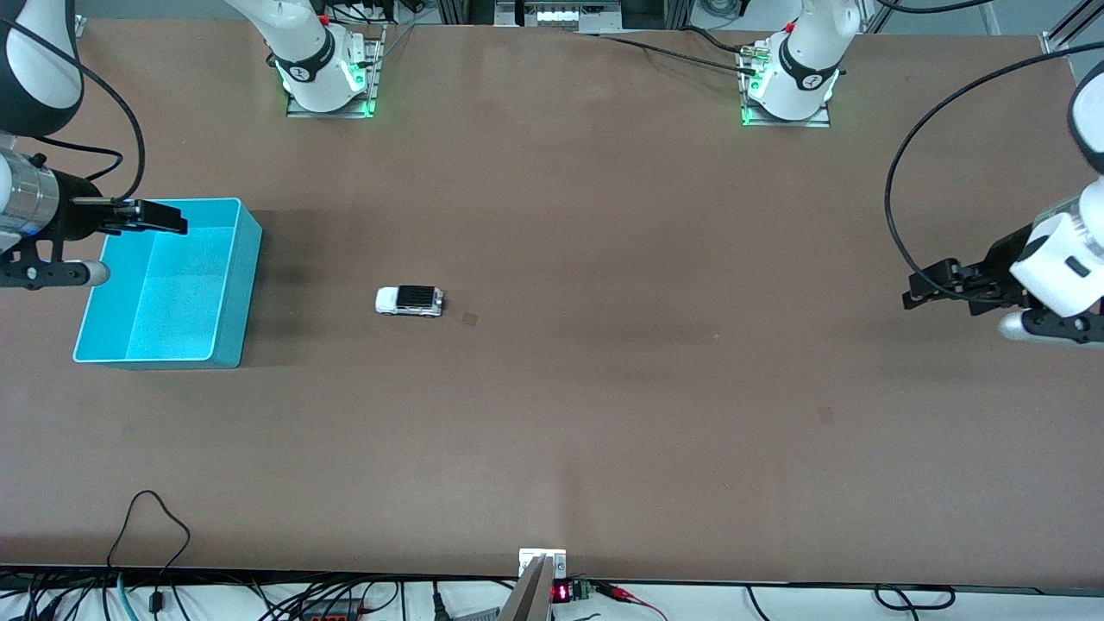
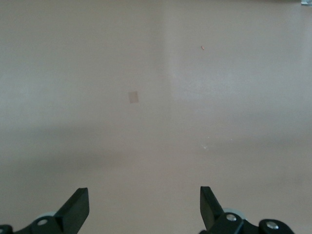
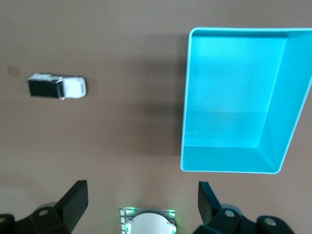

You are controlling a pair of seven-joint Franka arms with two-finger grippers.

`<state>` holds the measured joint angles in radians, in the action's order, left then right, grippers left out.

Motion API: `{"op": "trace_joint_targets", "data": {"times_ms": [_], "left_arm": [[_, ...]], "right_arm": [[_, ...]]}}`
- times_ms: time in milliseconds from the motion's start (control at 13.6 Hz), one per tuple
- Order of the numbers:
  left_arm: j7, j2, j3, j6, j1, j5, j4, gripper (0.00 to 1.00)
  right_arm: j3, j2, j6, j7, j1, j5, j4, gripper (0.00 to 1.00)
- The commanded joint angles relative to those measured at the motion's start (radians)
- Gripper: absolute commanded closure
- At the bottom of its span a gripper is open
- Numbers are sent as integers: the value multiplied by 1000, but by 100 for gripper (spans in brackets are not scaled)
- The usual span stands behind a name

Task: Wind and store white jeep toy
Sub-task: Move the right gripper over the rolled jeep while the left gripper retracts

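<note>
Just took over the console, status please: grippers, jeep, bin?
Left gripper open, empty, over bare table at its own end. Right gripper open, empty, over turquoise bin. White jeep toy on table beside bin, untouched. Path clear.

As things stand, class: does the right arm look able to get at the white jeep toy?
Probably yes. The right gripper hangs open over the turquoise bin; the white jeep toy stands alone on bare table beside it, nothing between.

No readable text or labels
</note>
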<state>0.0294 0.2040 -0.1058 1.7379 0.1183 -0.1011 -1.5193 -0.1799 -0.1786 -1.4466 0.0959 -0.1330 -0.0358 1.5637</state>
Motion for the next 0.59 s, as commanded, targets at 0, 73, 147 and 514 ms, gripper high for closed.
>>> {"op": "trace_joint_targets", "data": {"times_ms": [0,73,147,514], "left_arm": [[-51,-34,20,-35,-26,18,13,0],[-52,-44,20,-43,-26,27,13,0],[-63,-46,21,-49,-28,32,13,0],[-63,-66,94,-61,-91,43,5,0]], "right_arm": [[0,16,3,50,3,-9,33,0],[0,28,-14,53,-3,-7,71,0],[2,51,-47,89,-7,-4,120,0],[26,217,-263,240,-4,-3,445,0]]}}
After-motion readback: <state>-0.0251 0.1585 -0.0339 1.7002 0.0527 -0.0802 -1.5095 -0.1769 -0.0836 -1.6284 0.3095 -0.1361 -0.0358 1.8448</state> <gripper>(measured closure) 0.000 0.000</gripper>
